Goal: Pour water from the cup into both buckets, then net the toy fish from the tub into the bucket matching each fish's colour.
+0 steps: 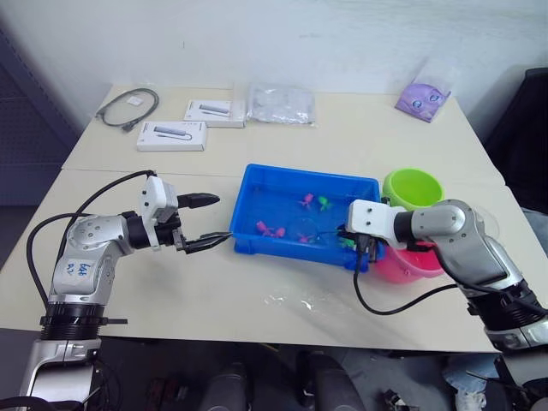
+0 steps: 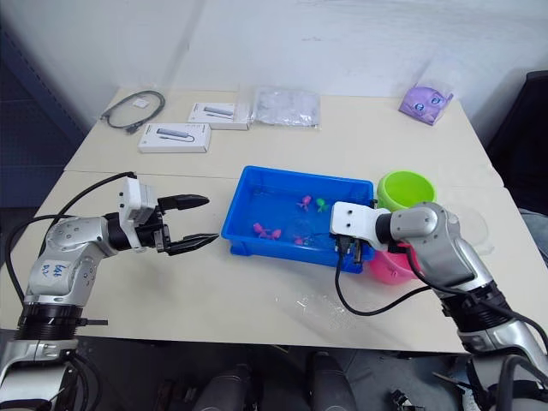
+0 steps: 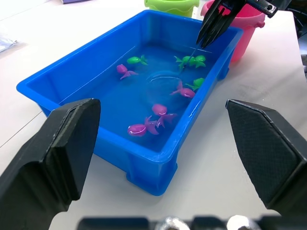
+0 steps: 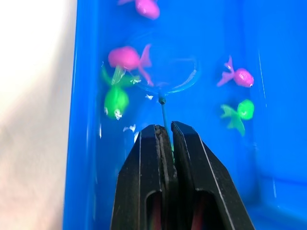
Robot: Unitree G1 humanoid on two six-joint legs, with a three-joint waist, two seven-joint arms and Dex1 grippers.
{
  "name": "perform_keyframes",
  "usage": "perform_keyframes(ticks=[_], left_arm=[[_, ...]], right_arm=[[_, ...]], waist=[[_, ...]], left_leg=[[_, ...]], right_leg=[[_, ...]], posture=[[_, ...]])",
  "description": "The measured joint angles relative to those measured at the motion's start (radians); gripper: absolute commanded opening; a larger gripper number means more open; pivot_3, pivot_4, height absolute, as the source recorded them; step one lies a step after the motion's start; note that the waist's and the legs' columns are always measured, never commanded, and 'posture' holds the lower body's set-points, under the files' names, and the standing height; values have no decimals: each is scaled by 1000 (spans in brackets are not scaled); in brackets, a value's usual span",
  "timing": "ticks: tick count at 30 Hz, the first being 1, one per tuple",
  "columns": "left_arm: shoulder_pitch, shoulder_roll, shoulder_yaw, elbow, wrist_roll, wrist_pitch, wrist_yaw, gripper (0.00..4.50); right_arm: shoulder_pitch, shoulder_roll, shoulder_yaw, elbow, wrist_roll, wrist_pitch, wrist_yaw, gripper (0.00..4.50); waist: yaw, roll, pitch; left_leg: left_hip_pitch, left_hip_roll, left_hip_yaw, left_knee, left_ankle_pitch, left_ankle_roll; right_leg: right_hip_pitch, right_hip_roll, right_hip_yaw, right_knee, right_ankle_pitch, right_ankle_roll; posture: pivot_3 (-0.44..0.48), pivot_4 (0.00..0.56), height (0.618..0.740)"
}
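The blue tub (image 1: 257, 184) holds water and several toy fish, pink (image 1: 264, 228) and green (image 1: 324, 203). My right gripper (image 1: 347, 233) hangs over the tub's right end, shut on the net's thin handle (image 4: 164, 112). The net's hoop (image 4: 165, 79) lies in the water, with a pink fish (image 4: 125, 57) at its rim and a green fish (image 4: 115, 99) beside it. The lime green bucket (image 1: 413, 187) and the pink bucket (image 1: 415, 264) stand right of the tub. A clear rim of the cup (image 2: 478, 229) shows behind my right forearm. My left gripper (image 1: 210, 221) is open, just left of the tub.
At the back of the table lie two white boxes (image 1: 172, 135) (image 1: 214, 112), a grey cable (image 1: 128, 109), a clear plastic bag (image 1: 281, 104) and a purple pouch (image 1: 421, 98). A patch of spilled water (image 1: 295, 300) glistens in front of the tub.
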Motion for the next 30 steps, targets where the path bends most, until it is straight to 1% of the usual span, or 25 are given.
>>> perform_keyframes(ticks=[7,14,19,24,27,30], left_arm=[[0,0,0,1,0,-1,0,4489],[0,0,0,2,0,-9,2,4489],[-1,0,0,15,0,-12,2,4489],[-11,-3,-1,34,0,-21,1,4489],[-15,-4,-1,34,2,-33,0,4489],[-15,-4,-2,34,4,-35,-1,4489]], right_arm=[[-16,3,-45,-2,87,121,1,0],[-18,-11,-57,-2,128,154,0,0],[-18,-72,-58,1,114,86,1,0],[-18,-77,-50,8,75,-4,-7,0],[-18,-77,-21,10,39,-57,-15,0],[-18,-63,-16,40,23,-93,-39,0]], waist=[[0,0,0],[0,0,0],[0,0,0],[-1,0,0],[-1,0,0],[0,0,0]], left_leg=[[0,0,0,0,0,0],[0,0,0,0,0,0],[0,0,0,0,0,0],[0,0,0,0,0,0],[0,0,0,0,0,0],[0,0,0,0,0,0]], right_leg=[[0,0,0,0,0,0],[0,0,0,0,0,0],[0,0,0,0,0,0],[0,0,0,0,0,0],[0,0,0,0,0,0],[0,0,0,0,0,0]], posture=[[0,150,740],[0,150,740],[0,150,740],[0,150,740],[0,150,740],[0,150,740]])
